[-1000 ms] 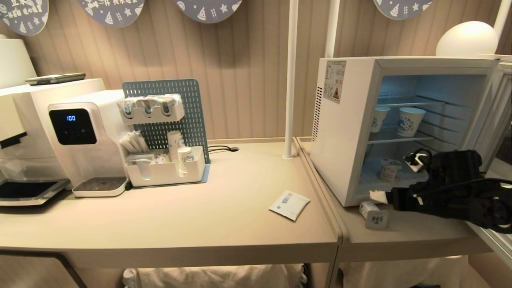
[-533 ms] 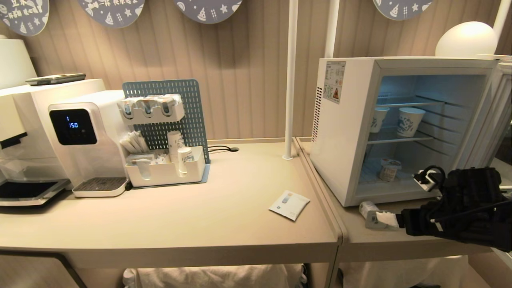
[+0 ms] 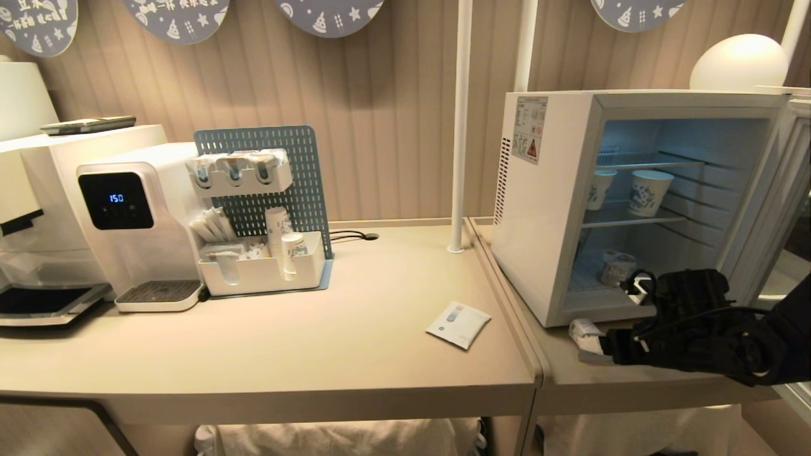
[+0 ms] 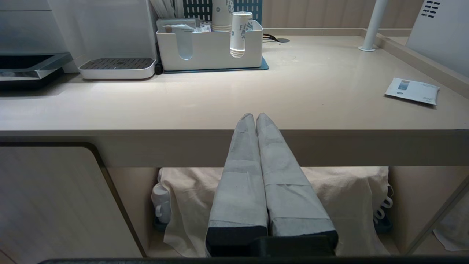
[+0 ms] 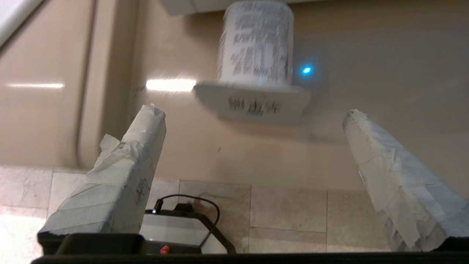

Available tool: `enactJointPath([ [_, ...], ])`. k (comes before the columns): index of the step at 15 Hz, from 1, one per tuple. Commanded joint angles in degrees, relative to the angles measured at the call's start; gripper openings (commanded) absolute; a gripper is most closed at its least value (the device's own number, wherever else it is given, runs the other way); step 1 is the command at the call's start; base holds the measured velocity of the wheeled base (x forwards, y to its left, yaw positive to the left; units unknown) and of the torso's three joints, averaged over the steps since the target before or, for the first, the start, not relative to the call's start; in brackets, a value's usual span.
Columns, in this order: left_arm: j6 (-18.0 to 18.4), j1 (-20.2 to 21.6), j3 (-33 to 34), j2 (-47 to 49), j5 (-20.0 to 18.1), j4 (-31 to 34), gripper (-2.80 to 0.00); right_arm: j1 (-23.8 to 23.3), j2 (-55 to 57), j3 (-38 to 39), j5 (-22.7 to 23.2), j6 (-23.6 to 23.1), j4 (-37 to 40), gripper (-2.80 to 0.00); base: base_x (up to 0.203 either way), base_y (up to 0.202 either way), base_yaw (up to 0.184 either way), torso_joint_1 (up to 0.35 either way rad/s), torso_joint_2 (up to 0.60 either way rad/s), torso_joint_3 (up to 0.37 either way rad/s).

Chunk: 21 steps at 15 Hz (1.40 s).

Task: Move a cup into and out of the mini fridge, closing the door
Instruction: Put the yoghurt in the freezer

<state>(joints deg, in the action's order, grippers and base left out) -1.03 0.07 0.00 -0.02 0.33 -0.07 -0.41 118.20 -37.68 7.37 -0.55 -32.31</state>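
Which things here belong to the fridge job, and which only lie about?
Job: mini fridge, its open door, small cup lying before it, open right gripper.
Lying about: water dispenser, white organiser, packet.

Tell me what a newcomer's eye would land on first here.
The lit fridge on the right, its door swung open and two patterned cups on its middle shelf. Just in front of it, the right gripper reaches in with jaws wide apart toward a small tub lying on its side on the counter. On the left stands a white dispenser with a glowing blue readout.
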Motion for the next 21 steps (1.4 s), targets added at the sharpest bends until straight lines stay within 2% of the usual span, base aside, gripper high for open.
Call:
enactJointPath([
  [1, -0.02, 0.01, 0.18, 0.02, 0.02, -0.01, -2.80, -0.28, 5.80, -3.45, -0.50, 0.01, -0.21, 0.00, 0.000, 0.000, 0.000, 0.000, 0.00, 0.000],
  [6, -0.02, 0.01, 0.18, 0.02, 0.02, -0.01, -2.80, -1.52, 9.24, -8.46, -0.69, 0.02, 0.31, 0.00, 0.000, 0.000, 0.000, 0.000, 0.00, 0.000],
  [20, -0.02, 0.01, 0.09, 0.02, 0.02, -0.01, -2.80, -1.26, 11.37, -9.12, -0.86, 0.18, -0.42, 0.00, 0.000, 0.000, 0.000, 0.000, 0.00, 0.000],
  [21, -0.02, 0.01, 0.18, 0.02, 0.02, -0.01, -2.80, -1.34, 11.35, -9.34, -0.78, 0.46, -0.48, -2.80, 0.000, 0.000, 0.000, 0.000, 0.00, 0.000],
])
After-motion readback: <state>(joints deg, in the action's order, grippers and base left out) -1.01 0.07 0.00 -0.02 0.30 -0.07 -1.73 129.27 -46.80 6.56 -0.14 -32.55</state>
